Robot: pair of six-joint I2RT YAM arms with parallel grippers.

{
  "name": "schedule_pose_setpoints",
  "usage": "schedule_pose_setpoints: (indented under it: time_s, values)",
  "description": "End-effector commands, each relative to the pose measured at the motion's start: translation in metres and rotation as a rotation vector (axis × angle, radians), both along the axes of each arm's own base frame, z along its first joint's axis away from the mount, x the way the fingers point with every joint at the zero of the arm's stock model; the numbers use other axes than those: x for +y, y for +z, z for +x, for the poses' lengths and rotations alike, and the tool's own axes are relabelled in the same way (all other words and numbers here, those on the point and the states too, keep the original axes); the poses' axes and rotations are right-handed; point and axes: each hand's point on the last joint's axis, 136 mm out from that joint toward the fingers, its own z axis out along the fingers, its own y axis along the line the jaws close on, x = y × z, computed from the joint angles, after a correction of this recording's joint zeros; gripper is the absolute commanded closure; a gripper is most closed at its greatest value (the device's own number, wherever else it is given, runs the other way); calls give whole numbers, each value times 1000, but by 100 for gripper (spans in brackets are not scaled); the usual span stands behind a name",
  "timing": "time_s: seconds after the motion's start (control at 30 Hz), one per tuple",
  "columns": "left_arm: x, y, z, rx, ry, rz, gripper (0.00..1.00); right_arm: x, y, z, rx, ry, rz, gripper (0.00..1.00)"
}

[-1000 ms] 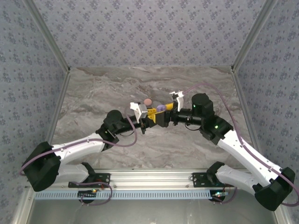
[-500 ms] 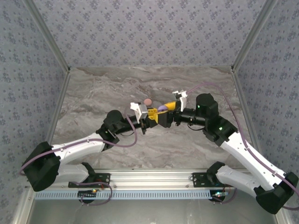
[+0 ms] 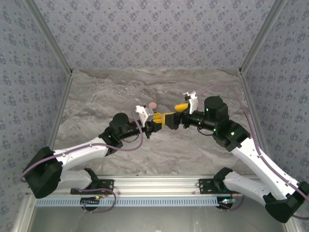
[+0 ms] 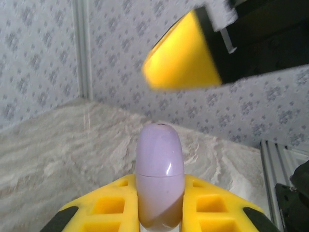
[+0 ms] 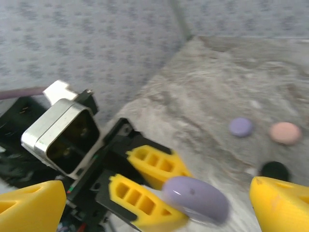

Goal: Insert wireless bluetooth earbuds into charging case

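Currently I am watching the left gripper [image 4: 159, 188] pinching the glossy lavender charging case [image 4: 159, 154], a smooth seamed oval, above the tabletop's [image 3: 96, 96] middle. Its long axis is pointing towards the right gripper [image 5: 154, 191], which is facing it with yellow fingers spread wide, gripping nothing.

Left end effector [image 4: 159, 194] clamps an upright lavender case [image 4: 160, 169] beneath a yellow finger [image 4: 181, 58].
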Motion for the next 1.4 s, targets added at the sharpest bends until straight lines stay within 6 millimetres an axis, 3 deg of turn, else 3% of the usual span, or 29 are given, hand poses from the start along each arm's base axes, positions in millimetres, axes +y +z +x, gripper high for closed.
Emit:
schedule_pose_setpoints:
  time_s: [0.0, 0.13, 0.33, 0.43, 0.6, 0.87, 1.17, 1.27, 1.37]
  values:
    - [22, -3, 22, 109, 102, 32, 100, -47, -14, 22, 51, -258, -136, 0]
    - [61, -55, 45, 335, 243, 121, 100, -60, -19, 31, 103, -300, -68, 0]
    - [117, -128, 66, 616, 430, 183, 100, -69, -39, 38, 177, -334, -34, 0]
    - [133, -156, 72, 717, 486, 211, 100, -72, -46, 37, 199, -336, -39, 0]
    - [133, -192, 77, 850, 499, 249, 100, -78, -56, 36, 225, -353, -49, 0]
    - [123, -228, 83, 983, 495, 260, 97, -83, -67, 33, 258, -365, -43, 0]
    - [136, -243, 85, 1017, 581, 312, 52, -95, -72, 34, 263, -390, -69, 0]
    - [147, -236, 87, 991, 643, 331, 42, -103, -73, 35, 257, -410, -87, 0]
    - [155, -210, 90, 920, 677, 307, 33, -115, -72, 38, 230, -438, -123, 0]
